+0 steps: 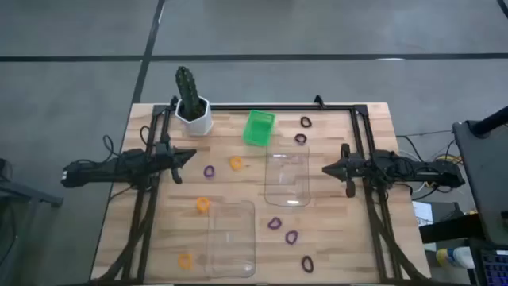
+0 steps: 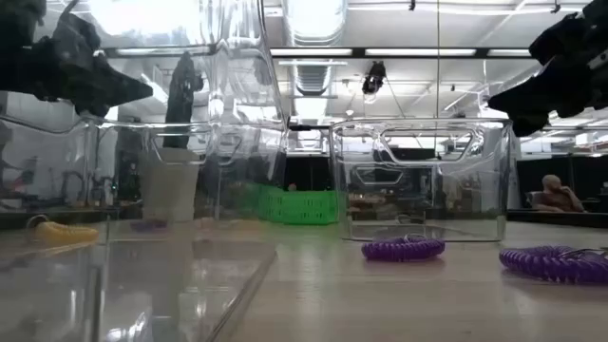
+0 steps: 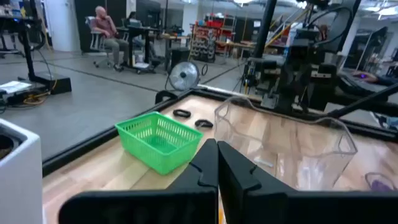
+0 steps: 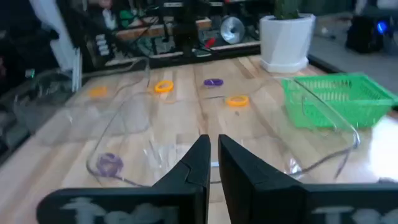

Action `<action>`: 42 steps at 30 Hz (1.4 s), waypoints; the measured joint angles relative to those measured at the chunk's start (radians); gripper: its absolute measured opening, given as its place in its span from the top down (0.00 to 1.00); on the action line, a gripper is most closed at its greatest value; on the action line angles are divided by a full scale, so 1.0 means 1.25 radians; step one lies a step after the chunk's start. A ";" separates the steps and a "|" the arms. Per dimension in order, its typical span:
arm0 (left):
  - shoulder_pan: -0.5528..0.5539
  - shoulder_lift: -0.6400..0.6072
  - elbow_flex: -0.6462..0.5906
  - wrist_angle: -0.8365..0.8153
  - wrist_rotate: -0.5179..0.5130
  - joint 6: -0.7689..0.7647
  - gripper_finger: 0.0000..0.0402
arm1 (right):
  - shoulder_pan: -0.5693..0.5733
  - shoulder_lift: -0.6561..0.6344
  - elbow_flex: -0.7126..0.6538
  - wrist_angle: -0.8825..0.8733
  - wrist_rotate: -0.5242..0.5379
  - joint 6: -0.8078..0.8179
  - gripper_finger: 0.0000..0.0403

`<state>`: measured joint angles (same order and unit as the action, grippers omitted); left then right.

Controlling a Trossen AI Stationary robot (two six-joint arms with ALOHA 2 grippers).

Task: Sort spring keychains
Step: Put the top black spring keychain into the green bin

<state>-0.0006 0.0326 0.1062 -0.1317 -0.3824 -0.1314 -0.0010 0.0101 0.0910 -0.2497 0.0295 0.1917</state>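
Observation:
Spring keychains lie flat and scattered on the wooden table. Orange ones (image 1: 236, 163) (image 1: 203, 205) (image 1: 185, 260) sit toward the left. Purple ones (image 1: 209, 171) (image 1: 275, 223) (image 1: 291, 237) lie mid-table and near the front, and dark ones (image 1: 305, 121) (image 1: 300, 138) (image 1: 307, 263) are at the far and near right. In the low view two purple coils (image 2: 403, 249) (image 2: 556, 262) show close up. My left gripper (image 1: 193, 156) (image 3: 217, 144) hovers shut above the table's left part. My right gripper (image 1: 325, 169) (image 4: 214, 140) hovers shut at the right, beside a clear tray.
Two clear plastic trays stand on the table, one mid-right (image 1: 286, 179) and one near the front (image 1: 232, 237). A small green bin (image 1: 258, 127) and a cactus in a white pot (image 1: 193, 111) stand at the far edge. People sit in the room beyond (image 3: 106, 25).

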 joint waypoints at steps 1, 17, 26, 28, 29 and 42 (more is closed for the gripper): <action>0.000 0.000 0.000 0.007 0.000 0.000 1.00 | 0.000 0.000 0.000 0.002 0.000 0.023 0.93; 0.000 0.000 0.002 0.232 0.000 -0.325 1.00 | 0.000 0.002 0.000 0.527 0.097 0.503 0.93; 0.000 0.000 0.002 0.293 -0.003 -0.499 1.00 | 0.000 0.064 0.000 0.816 0.301 0.512 0.93; 0.000 0.000 0.002 0.295 -0.004 -0.530 1.00 | 0.000 0.091 0.007 0.803 0.318 0.551 0.93; 0.000 0.000 0.002 0.297 -0.007 -0.542 1.00 | -0.001 0.114 0.015 0.787 0.331 0.570 0.93; 0.000 0.001 0.002 0.309 -0.008 -0.639 1.00 | -0.034 0.494 0.352 0.267 0.331 0.504 0.93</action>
<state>-0.0006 0.0341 0.1081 0.2549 -0.3920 -0.9300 -0.0437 0.6277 0.5313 0.0843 0.4436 0.8221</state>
